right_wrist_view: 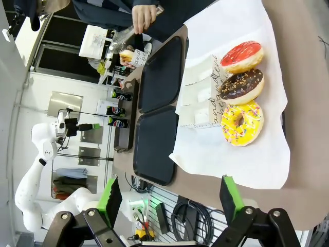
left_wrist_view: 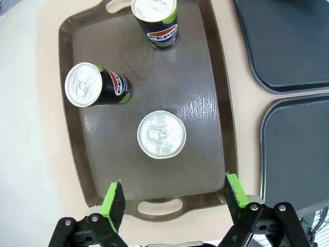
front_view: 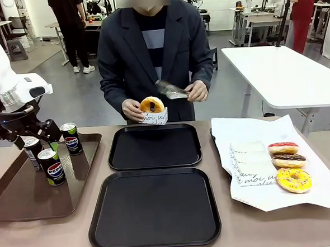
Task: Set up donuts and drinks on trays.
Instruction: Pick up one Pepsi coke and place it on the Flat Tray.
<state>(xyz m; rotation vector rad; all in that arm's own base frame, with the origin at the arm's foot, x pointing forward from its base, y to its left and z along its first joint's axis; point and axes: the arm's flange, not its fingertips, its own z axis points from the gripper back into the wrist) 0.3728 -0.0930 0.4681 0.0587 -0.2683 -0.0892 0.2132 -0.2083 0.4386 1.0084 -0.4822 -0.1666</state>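
Note:
Three Pepsi cans [front_view: 51, 167] stand on a brown tray [front_view: 24, 199] at the left. My left gripper [front_view: 38, 143] hovers open over them; in the left wrist view its fingers [left_wrist_view: 113, 200] spread wide just short of the nearest can [left_wrist_view: 161, 134]. Two black trays, one far [front_view: 154, 146] and one near [front_view: 153, 208], lie bare in the middle. Red [front_view: 283, 148], chocolate [front_view: 289, 160] and yellow sprinkled [front_view: 293, 180] donuts rest on white paper. The person holds a golden donut [front_view: 152, 104] in a paper box. My right gripper [right_wrist_view: 169, 194] hangs open, high and tilted toward the donuts.
The person's other hand holds metal tongs [front_view: 173, 91] above the far tray. Flat white script-printed boxes [front_view: 250, 163] lie beside the donuts on the paper sheet [front_view: 320, 192]. A white table [front_view: 285, 71] stands behind at the right.

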